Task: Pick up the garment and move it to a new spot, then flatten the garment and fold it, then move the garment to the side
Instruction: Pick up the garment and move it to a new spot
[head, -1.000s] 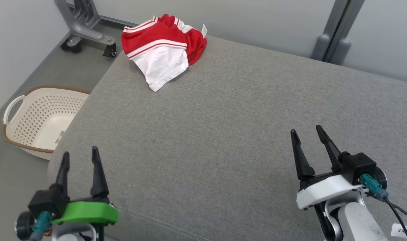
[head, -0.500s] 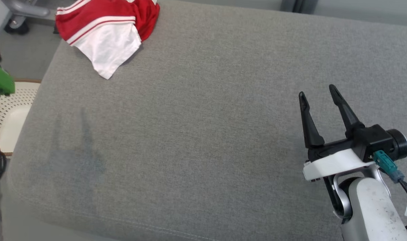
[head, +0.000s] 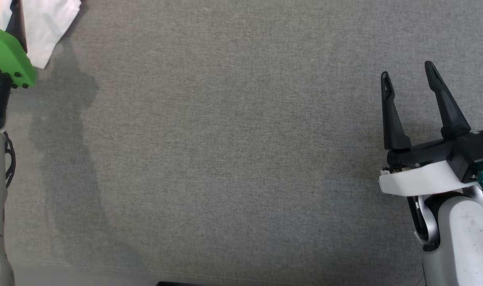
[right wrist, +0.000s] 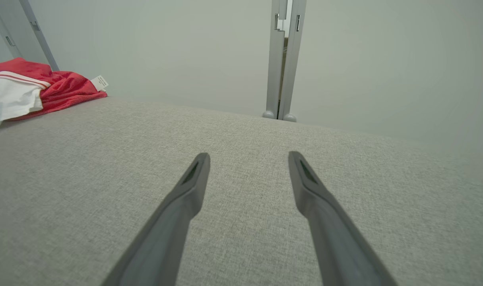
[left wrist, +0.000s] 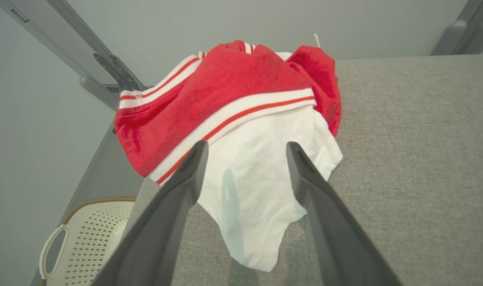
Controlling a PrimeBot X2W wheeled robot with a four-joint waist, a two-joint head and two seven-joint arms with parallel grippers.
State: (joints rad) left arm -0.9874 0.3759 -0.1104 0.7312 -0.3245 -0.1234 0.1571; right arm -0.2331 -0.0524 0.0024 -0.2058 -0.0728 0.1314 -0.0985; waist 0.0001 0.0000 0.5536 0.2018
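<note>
A bare lab-like room: plain grey wall panels [right wrist: 384, 59], grey upholstered platform [head: 241, 159], plastic laundry basket [left wrist: 86, 242].

No legible text, brand, number or sign. The only label is a small white tag [right wrist: 100, 82] sticking up from the red far edge of the garment [right wrist: 62, 93]. In the right wrist view it faces the camera, but any print on it is too small to read. In the left wrist view the same tag stands at the garment's top edge, seen nearly edge-on as a thin white strip, so nothing can be read there either.
</note>
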